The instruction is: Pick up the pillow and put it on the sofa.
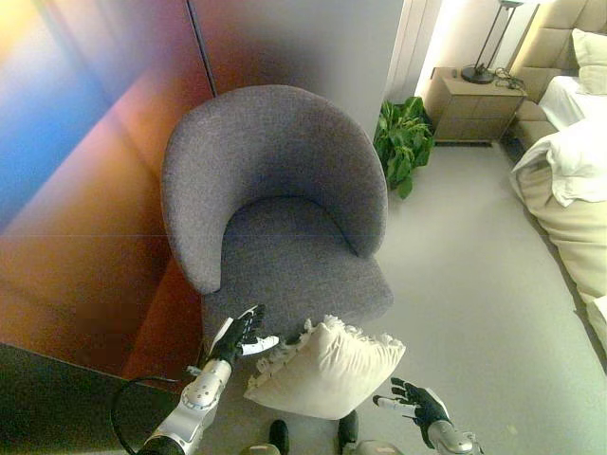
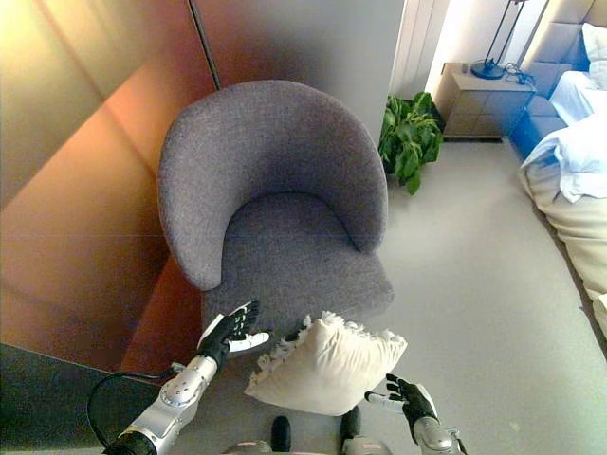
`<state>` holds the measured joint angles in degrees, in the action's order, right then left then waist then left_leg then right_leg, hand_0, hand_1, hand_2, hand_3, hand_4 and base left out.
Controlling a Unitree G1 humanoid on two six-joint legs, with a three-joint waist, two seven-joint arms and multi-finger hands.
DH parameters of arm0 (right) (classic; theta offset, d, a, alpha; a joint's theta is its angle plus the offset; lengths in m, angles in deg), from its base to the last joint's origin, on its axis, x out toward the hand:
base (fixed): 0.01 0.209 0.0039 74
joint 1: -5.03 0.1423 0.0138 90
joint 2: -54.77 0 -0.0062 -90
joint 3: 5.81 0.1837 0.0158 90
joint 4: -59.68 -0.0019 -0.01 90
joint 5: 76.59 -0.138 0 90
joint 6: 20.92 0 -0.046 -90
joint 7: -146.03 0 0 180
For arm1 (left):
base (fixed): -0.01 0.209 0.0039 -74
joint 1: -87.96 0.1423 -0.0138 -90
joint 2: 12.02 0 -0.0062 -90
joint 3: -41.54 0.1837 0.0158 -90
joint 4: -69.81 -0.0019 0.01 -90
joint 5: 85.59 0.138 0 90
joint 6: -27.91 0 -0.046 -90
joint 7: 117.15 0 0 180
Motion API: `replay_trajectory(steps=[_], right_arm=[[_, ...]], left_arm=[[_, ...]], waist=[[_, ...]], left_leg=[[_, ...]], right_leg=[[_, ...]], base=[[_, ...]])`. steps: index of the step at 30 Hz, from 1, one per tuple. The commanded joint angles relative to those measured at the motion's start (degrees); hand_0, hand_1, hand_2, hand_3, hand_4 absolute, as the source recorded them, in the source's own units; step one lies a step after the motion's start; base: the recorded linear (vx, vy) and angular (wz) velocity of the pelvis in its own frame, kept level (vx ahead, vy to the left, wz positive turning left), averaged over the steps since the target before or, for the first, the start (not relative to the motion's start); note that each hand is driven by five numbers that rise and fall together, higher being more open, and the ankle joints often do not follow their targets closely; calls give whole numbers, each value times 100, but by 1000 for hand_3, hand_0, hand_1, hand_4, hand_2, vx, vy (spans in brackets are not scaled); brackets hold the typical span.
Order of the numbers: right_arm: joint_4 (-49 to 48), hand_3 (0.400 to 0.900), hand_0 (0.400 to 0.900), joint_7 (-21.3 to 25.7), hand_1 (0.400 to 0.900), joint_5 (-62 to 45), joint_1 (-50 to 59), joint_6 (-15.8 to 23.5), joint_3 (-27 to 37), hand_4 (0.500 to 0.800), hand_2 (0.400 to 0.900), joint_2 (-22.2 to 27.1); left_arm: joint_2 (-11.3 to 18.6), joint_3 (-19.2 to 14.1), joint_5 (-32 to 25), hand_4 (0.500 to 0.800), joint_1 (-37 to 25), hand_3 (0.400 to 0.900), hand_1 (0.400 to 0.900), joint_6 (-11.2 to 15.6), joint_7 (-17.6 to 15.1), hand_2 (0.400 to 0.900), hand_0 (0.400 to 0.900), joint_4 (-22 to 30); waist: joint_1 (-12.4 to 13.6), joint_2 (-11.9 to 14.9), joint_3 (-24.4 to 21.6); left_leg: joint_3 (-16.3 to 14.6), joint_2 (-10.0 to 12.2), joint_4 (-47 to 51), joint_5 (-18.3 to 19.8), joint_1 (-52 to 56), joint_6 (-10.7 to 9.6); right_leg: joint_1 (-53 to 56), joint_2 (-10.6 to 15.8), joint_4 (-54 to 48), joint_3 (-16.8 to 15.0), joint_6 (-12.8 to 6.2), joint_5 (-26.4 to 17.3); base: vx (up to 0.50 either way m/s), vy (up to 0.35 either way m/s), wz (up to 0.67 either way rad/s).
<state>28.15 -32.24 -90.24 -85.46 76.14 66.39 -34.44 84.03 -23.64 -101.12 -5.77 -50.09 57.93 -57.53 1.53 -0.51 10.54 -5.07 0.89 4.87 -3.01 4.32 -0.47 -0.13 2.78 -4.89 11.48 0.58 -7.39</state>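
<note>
Down at the bottom centre of the frame, the cream pillow [image 1: 325, 370] rests on the floor between my two hands, just in front of the armchair's seat edge. Its long axis runs from lower left to upper right, with one fringed corner pointing up toward the seat and the broad face tilted up toward me.

My left hand [image 1: 239, 335] sits at lower left of centre, fingers spread and fairly straight, white tips reaching toward the pillow's left corner; I cannot tell whether they touch the fringe. It grasps nothing. My right hand [image 1: 415, 400] is at the lower right, fingers loosely extended toward the pillow's right underside, close to the fabric but with no visible grip, so it too is released.

Beyond, the grey armchair [image 1: 275, 190] fills the middle of the frame, its rounded back against the wall. Farther off, at upper right, a green plant [image 1: 403, 140] stands beside a wooden nightstand [image 1: 471, 106] carrying a lamp [image 1: 488, 43], and a bed [image 1: 569, 190] with white bedding runs along the right edge.
</note>
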Motion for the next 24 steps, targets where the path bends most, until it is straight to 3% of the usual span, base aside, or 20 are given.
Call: replay_trajectory(steps=[1,11,24], right_arm=[[-172,900,900,27,900,108,375,265,-281,800,900,266],[-189,900,900,-14,900,184,471,278,-429,800,900,341],[-308,900,900,163,900,129,793,449,-583,800,900,449]], left_arm=[[127,35,255,800,-563,900,900,350,-35,900,900,94],[185,249,375,800,-777,900,900,186,46,900,900,-116],[149,461,381,800,-1177,900,900,314,-62,900,900,-401]], waist=[[-169,28,-51],[-336,8,164],[-530,16,699]], left_leg=[[-23,53,-172,333,-149,-119],[-173,58,-308,394,-264,-100],[-354,40,-667,487,-689,-57]], right_leg=[[170,327,576,-216,-697,831],[-11,332,493,-414,-720,714],[-532,410,582,-765,-772,547]], base=[[-6,-6,-8],[-2,-1,-11],[-38,-3,-10]])
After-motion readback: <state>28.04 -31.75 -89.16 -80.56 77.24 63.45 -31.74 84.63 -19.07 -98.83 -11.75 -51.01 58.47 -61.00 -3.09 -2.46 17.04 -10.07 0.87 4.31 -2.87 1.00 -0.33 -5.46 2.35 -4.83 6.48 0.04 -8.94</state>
